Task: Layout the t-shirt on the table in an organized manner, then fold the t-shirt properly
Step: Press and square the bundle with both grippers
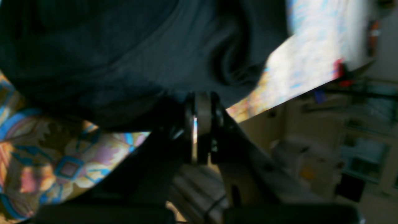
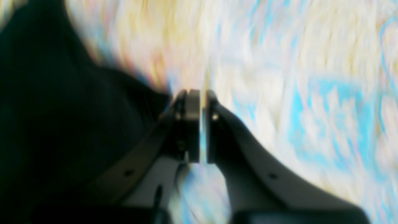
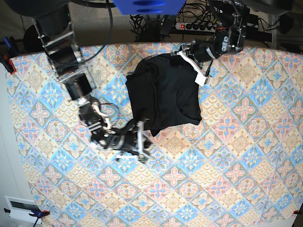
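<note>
We see no brand, label or readable writing anywhere. One t-shirt [image 3: 163, 94], plain black, soft fabric, no print, bunched into a rough block w/ folds, lying on the counter [image 3: 236, 165] toward the far edge, center. One counter, covered w/ a diamond floral tile cloth in pastel blue, pink, yellow. Two arms, two tools. Left tool [image 1: 202, 102] sits at the shirt's far-right edge; its jaws are pressed together, and we can't tell if fabric is pinched between them. Right tool [image 2: 197, 96] is at the shirt's near-left corner, jaws nearly together w/ a thin slit showing cloth pattern, nothing held; wrist view is blurred.
</note>
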